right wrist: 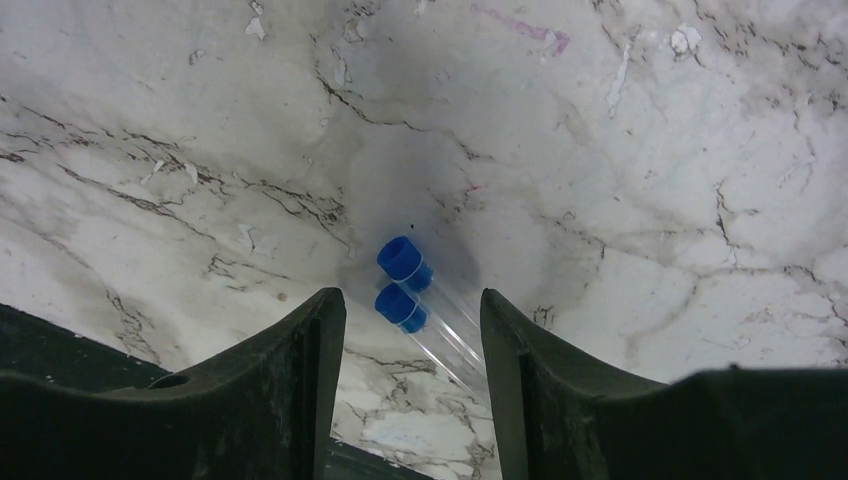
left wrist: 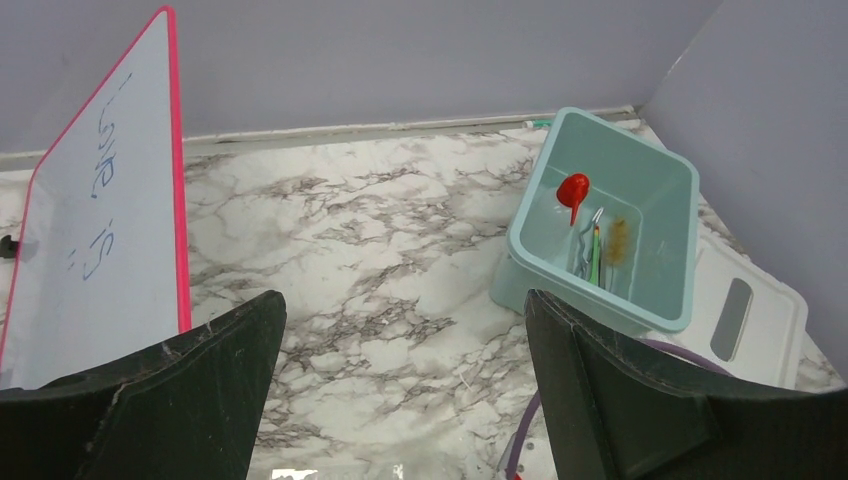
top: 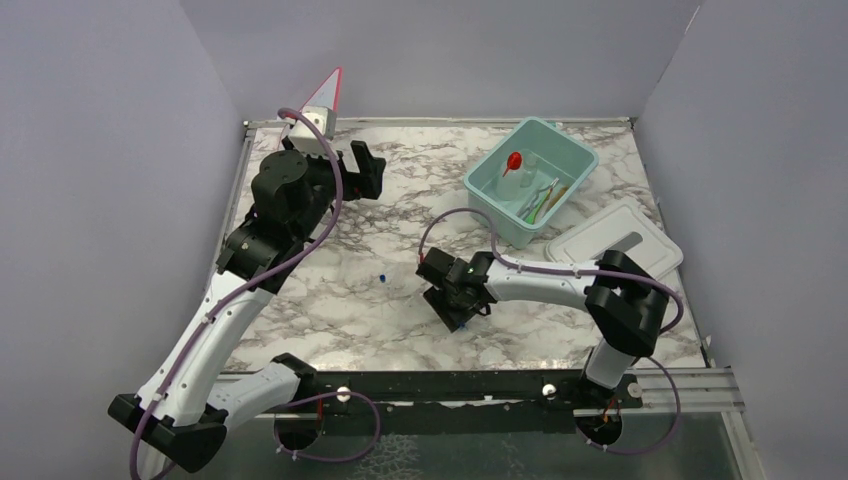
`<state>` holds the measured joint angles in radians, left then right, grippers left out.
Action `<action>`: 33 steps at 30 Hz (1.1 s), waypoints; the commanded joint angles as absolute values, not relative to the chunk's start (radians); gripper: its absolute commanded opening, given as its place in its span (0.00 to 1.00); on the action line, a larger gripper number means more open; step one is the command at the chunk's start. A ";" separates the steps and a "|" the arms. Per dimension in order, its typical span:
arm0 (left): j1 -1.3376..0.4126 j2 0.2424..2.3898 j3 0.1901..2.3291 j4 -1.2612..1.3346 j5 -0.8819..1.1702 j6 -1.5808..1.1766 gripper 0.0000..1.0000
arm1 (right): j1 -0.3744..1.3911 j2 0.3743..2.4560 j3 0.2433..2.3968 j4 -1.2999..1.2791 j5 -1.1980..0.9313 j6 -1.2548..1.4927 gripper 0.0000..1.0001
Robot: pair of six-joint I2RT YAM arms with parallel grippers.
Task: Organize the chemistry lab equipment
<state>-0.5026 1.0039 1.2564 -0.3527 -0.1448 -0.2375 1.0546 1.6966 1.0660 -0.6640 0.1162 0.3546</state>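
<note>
Two blue-capped clear tubes (right wrist: 398,303) lie side by side on the marble, slanting down to the right. My right gripper (right wrist: 412,300) is low over them and open, one finger on each side, and the tube bodies run under the right finger (right wrist: 520,340). From above, that gripper (top: 458,305) hides the tubes. The red funnel (top: 513,160), metal tongs (left wrist: 583,245) and tan-bristled brush (left wrist: 620,240) lie in the pale teal tub (top: 575,150). My left gripper (top: 372,170) hovers at the back left, open and holding nothing (left wrist: 405,300).
The tub's white lid (top: 615,240) lies flat behind my right arm. A pink-edged whiteboard (left wrist: 100,220) leans at the back left, close to the left gripper. A small blue speck (top: 383,275) sits on the marble table (top: 330,300) mid-left. Grey walls enclose three sides.
</note>
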 commanded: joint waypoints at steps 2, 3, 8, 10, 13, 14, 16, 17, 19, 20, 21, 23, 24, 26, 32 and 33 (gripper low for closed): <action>-0.509 0.999 1.284 -0.327 -0.124 -0.246 0.92 | 1.058 1.745 1.110 -0.629 0.142 0.293 0.54; -0.508 0.999 1.284 -0.327 -0.125 -0.244 0.92 | 1.056 1.750 1.114 -0.627 0.148 0.282 0.54; -0.510 1.006 1.288 -0.327 -0.133 -0.237 0.92 | 1.031 1.768 1.117 -0.613 0.157 0.243 0.50; -0.509 1.008 1.290 -0.327 -0.137 -0.230 0.92 | 1.015 1.770 1.110 -0.607 0.150 0.231 0.48; -0.512 1.007 1.290 -0.328 -0.145 -0.224 0.92 | 0.994 1.766 1.098 -0.599 0.136 0.207 0.44; -0.512 1.007 1.289 -0.329 -0.147 -0.222 0.92 | 0.988 1.761 1.092 -0.593 0.131 0.197 0.43; -0.514 1.008 1.289 -0.330 -0.150 -0.221 0.92 | 0.975 1.756 1.083 -0.586 0.128 0.179 0.42; -0.514 1.008 1.288 -0.330 -0.150 -0.221 0.92 | 0.968 1.754 1.079 -0.583 0.126 0.174 0.41; -0.514 1.012 1.287 -0.329 -0.150 -0.219 0.92 | 0.947 1.753 1.074 -0.579 0.118 0.160 0.40; -0.514 1.012 1.288 -0.330 -0.151 -0.219 0.92 | 0.936 1.753 1.070 -0.575 0.114 0.155 0.39; -0.514 1.014 1.288 -0.330 -0.152 -0.219 0.92 | 0.924 1.753 1.066 -0.572 0.103 0.148 0.38; -0.514 1.014 1.289 -0.330 -0.152 -0.217 0.92 | 0.902 1.754 1.060 -0.568 0.079 0.139 0.37; -0.514 1.014 1.290 -0.330 -0.152 -0.216 0.92 | 0.895 1.755 1.057 -0.569 0.066 0.132 0.35; -0.514 1.015 1.290 -0.329 -0.153 -0.216 0.92 | 0.887 1.755 1.049 -0.567 0.043 0.119 0.31; -0.515 1.018 1.289 -0.329 -0.153 -0.219 0.92 | 0.876 1.752 1.053 -0.557 0.095 0.103 0.18; -0.515 1.020 1.289 -0.330 -0.152 -0.220 0.92 | 0.873 1.746 1.056 -0.550 0.115 0.104 0.18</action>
